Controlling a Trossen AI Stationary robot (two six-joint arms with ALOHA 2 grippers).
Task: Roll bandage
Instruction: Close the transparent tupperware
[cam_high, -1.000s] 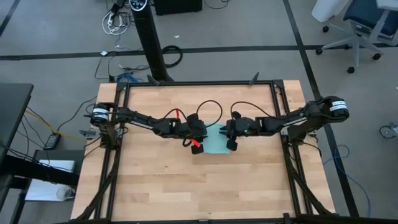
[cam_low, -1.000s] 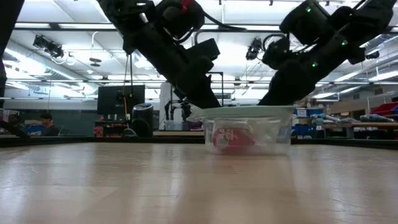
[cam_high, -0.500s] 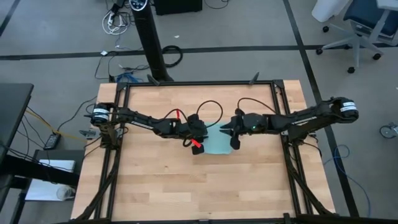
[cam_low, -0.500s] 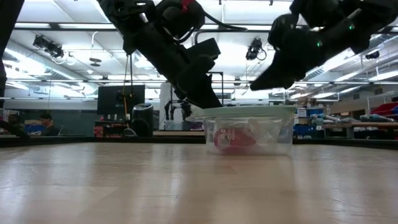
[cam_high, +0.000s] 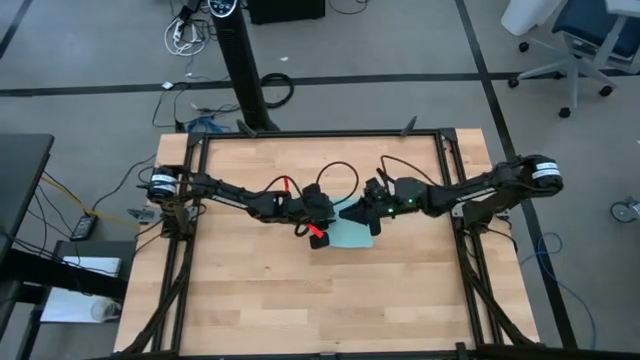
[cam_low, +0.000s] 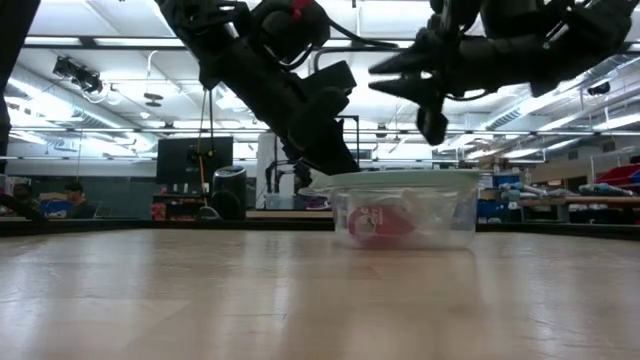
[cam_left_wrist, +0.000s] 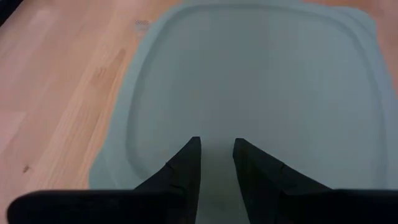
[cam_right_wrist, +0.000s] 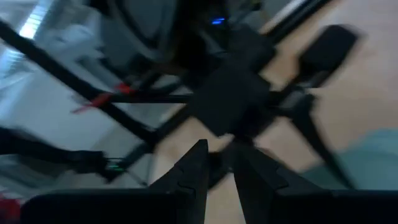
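Observation:
The bandage (cam_low: 372, 225) is a red roll lying inside a clear square container (cam_low: 440, 215), whose light-blue lid (cam_high: 352, 236) is on top. My left gripper (cam_high: 322, 214) slants down onto the lid's left part, its fingers a narrow gap apart with nothing between them (cam_left_wrist: 216, 146). My right gripper (cam_low: 375, 78) hangs above the container, lifted clear of it. It points almost level toward the table's left, with its fingers slightly apart and empty. From above, the lid hides the bandage. My left gripper comes slanting down from the table's left, and its fingertips (cam_left_wrist: 193, 149) are at the lid's left part (cam_left_wrist: 214, 112). I cannot tell whether they press on the lid or hover just over it.
The container stands near the middle of the wooden table (cam_high: 270, 290), with bare wood all around it. A black frame (cam_high: 450, 200) borders the table. Beyond the far edge the low view shows a room with a seated person (cam_low: 72, 198).
My right gripper has risen off the container's lid. It has tipped up from pointing steeply down to nearly level and has rolled about its own axis. It now points toward the left arm. The left gripper and the container have stayed in place.

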